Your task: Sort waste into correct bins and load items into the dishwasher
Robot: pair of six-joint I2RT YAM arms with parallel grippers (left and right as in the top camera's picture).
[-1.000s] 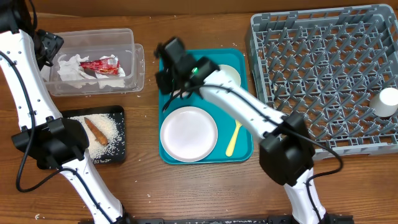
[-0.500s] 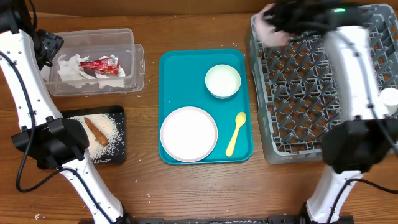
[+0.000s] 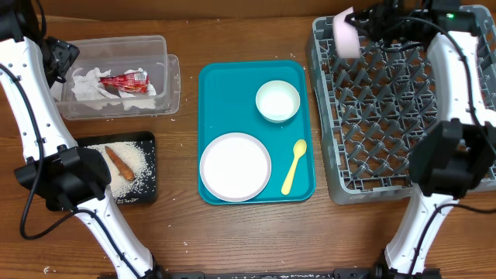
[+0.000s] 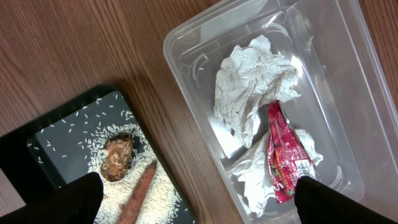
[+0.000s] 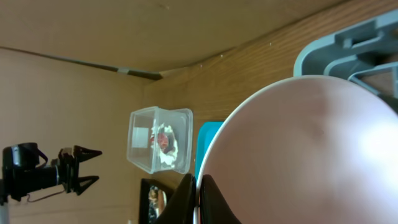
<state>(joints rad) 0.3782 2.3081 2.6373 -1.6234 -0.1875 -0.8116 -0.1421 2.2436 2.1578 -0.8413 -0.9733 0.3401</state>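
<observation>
My right gripper point(image 3: 364, 25) is shut on the rim of a pale pink bowl point(image 3: 346, 32), held on edge over the far left corner of the grey dish rack point(image 3: 403, 167). In the right wrist view the bowl point(image 5: 311, 155) fills the lower right of the frame, its rim pinched between the fingers point(image 5: 198, 193). A second bowl point(image 3: 277, 101), a round plate point(image 3: 235, 167) and a yellow spoon point(image 3: 293, 166) lie on the teal tray point(image 3: 225, 85). My left gripper point(image 4: 193, 202) is open above the clear tub point(image 4: 348, 81) with napkins point(image 4: 252, 87) and the red wrapper point(image 4: 283, 155), and the black tray point(image 4: 68, 130) with rice, stick and lump.
The clear tub point(image 3: 116, 77) sits at the back left and the black tray point(image 3: 120, 167) in front of it. The teal tray lies between them and the rack. Bare wooden table runs along the front edge.
My right arm swung from above the teal tray to the rack's far left corner, carrying the pink bowl. The left arm has not moved.
</observation>
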